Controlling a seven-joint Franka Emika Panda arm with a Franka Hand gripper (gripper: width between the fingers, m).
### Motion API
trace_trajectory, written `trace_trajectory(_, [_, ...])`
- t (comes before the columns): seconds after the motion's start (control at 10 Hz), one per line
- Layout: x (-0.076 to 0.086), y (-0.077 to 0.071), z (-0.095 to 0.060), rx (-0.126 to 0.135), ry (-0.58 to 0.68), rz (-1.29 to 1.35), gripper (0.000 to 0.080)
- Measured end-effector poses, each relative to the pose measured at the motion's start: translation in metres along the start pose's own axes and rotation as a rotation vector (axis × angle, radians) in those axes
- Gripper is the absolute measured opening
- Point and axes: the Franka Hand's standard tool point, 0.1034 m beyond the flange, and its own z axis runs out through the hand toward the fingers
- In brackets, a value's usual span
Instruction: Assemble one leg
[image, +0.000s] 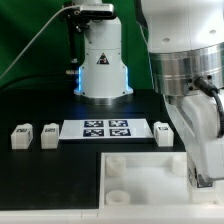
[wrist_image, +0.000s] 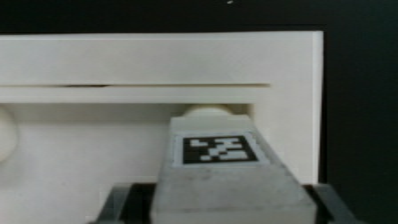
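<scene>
In the wrist view my gripper (wrist_image: 226, 208) is shut on a white leg (wrist_image: 222, 170). The leg's black-and-white tag (wrist_image: 217, 150) faces the camera. A dark finger (wrist_image: 128, 205) shows on either side of the leg. The leg's far end sits at a round socket (wrist_image: 210, 107) of the large white square panel (wrist_image: 160, 65). In the exterior view my gripper (image: 205, 160) hangs over the panel's (image: 140, 185) right part, and the held leg shows below it. Three other legs lie on the table: two on the exterior view's left (image: 22, 135) (image: 49, 133) and one right of the marker board (image: 164, 131).
The marker board (image: 107, 129) lies on the black table between the loose legs. The robot base (image: 100, 65) stands behind it. The panel sits at the front right of the table.
</scene>
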Motion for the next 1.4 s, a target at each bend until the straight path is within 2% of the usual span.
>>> trace_trajectory(0.1, [0.000, 0.000, 0.000, 0.000, 0.001, -0.016, 0.0294])
trace_trajectory(0.2, [0.000, 0.000, 0.000, 0.000, 0.001, -0.058, 0.0569])
trace_trajectory(0.3, [-0.001, 0.000, 0.000, 0.002, 0.003, -0.067, 0.0569])
trace_trajectory(0.4, [-0.006, -0.003, 0.001, 0.025, 0.023, -0.172, 0.0632])
trace_trajectory(0.5, [-0.010, -0.003, 0.001, 0.031, 0.033, -0.328, 0.0644])
trace_trajectory(0.9, [-0.006, -0.004, 0.001, 0.022, 0.044, -0.731, 0.0649])
trace_trajectory(1.0, [-0.004, -0.004, 0.002, 0.017, 0.052, -0.920, 0.0649])
trace_trajectory(1.1, [-0.002, -0.002, 0.003, 0.007, 0.061, -1.115, 0.0649])
trace_trajectory(1.3, [-0.003, 0.000, 0.002, -0.040, 0.072, -1.469, 0.0649])
trace_trajectory(1.4, [-0.003, -0.001, 0.001, -0.044, 0.070, -1.540, 0.0649])
